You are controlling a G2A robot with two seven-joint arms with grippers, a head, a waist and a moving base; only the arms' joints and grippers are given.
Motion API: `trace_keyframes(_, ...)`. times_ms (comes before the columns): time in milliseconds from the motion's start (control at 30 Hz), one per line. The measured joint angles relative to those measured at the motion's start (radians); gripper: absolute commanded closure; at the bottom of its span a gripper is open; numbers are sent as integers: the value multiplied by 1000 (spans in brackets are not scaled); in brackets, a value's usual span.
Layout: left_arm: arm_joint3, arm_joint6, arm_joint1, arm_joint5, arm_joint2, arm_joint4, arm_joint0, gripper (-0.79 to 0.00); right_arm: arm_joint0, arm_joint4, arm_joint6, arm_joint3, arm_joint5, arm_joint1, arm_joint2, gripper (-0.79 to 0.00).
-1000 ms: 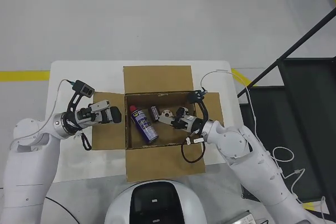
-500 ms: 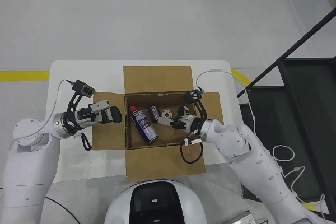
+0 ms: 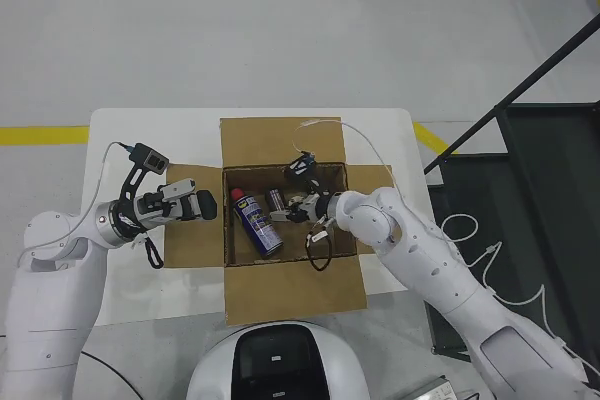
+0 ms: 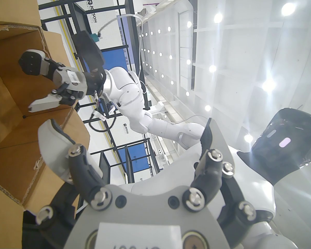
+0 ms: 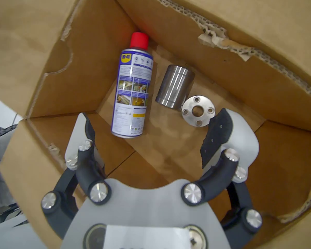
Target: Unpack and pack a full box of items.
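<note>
Top view, item one: cardboard box (image 3: 280, 140), all flaps spread flat, interior open. Right gripper (image 5: 151, 123), fingers spread and holding nothing, had swung within the last second from the box's right wall to above its middle, facing down inside. This was judged the approach to a fresh pick, with unpacking unfinished. Left gripper (image 3: 202, 205), likewise spread and empty, had not shifted from above the box's left flap. Contents, all lying on the box floor: one blue spray can (image 5: 133, 89), red cap, along the left wall; one polished metal cylinder (image 5: 175, 86) just beside it, mid-floor; one small round flange (image 5: 198, 111) close against the cylinder, contact not determinable.
</note>
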Motion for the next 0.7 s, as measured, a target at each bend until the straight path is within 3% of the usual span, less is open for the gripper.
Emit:
trace_keyframes(133,0,0,0,0,0,0,0,-785,29,-8,-54,65,8,-24,-55,-785)
trace_keyframes(700,0,0,0,0,0,0,0,-785,31,-24,-87,85,17,-37,-78,-785)
